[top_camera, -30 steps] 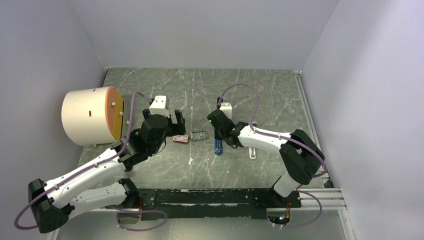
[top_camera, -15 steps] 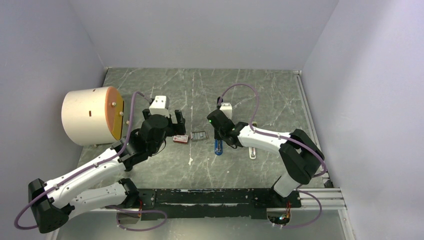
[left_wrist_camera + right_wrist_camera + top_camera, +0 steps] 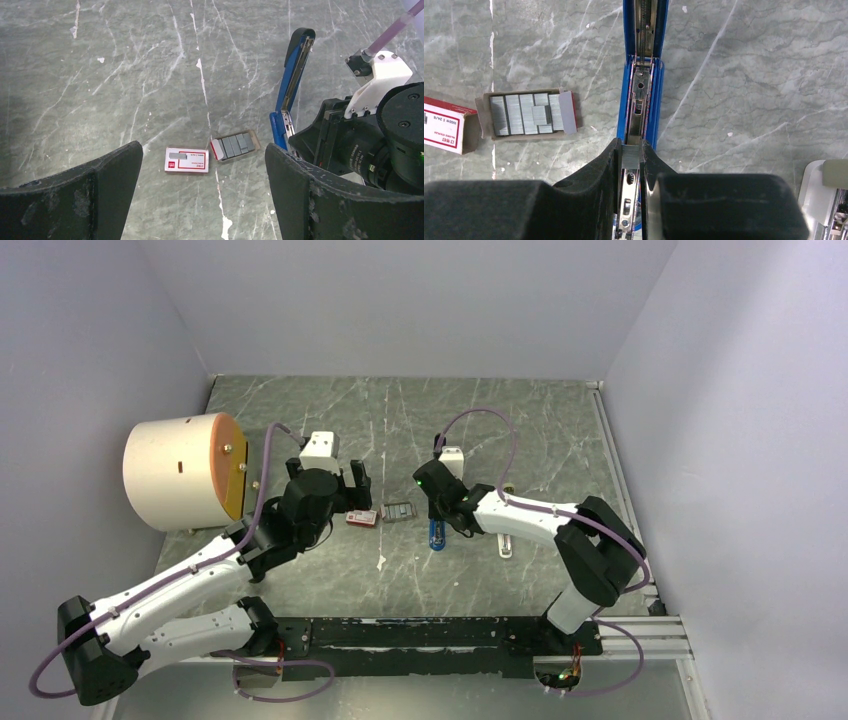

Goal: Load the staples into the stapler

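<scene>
The blue stapler [image 3: 643,95] lies opened flat on the table, its metal channel facing up; it also shows in the top view [image 3: 436,533] and in the left wrist view [image 3: 292,82]. My right gripper [image 3: 630,156] is shut on a short grey strip of staples [image 3: 630,155] held right over the channel. The open tray of staples [image 3: 526,114] lies left of the stapler, with the red and white box [image 3: 187,160] beside it. My left gripper [image 3: 202,192] is open and empty, hovering above the box and tray.
A large beige cylinder with an orange face [image 3: 185,471] stands at the left. A second, white stapler [image 3: 505,543] lies right of the blue stapler, under my right arm. A white scrap [image 3: 381,561] lies on the marble table [image 3: 400,420].
</scene>
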You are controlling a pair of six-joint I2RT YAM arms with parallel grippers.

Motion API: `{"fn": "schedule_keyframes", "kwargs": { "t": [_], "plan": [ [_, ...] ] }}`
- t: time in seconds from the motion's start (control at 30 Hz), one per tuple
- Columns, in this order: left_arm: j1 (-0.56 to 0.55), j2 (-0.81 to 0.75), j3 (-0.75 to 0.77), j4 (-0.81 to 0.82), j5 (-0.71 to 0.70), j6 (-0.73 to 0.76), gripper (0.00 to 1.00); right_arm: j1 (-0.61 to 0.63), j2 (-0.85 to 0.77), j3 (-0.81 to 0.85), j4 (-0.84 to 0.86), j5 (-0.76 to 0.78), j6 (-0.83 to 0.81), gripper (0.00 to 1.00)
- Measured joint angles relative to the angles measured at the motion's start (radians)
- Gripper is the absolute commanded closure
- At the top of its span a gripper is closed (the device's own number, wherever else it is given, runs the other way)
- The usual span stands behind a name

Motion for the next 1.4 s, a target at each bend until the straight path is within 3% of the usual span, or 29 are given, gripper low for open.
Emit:
{"fn": "schedule_keyframes", "kwargs": {
  "t": [0.8, 1.4],
  "plan": [
    [0.000, 0.003, 0.000, 0.000, 0.000, 0.000, 0.03, 0.000, 0.002, -0.006, 0.003, 0.000, 0.003, 0.84],
    [0.000, 0.003, 0.000, 0.000, 0.000, 0.000, 0.03, 0.000, 0.005, -0.005, -0.007, -0.008, 0.011, 0.69]
  ]
}}
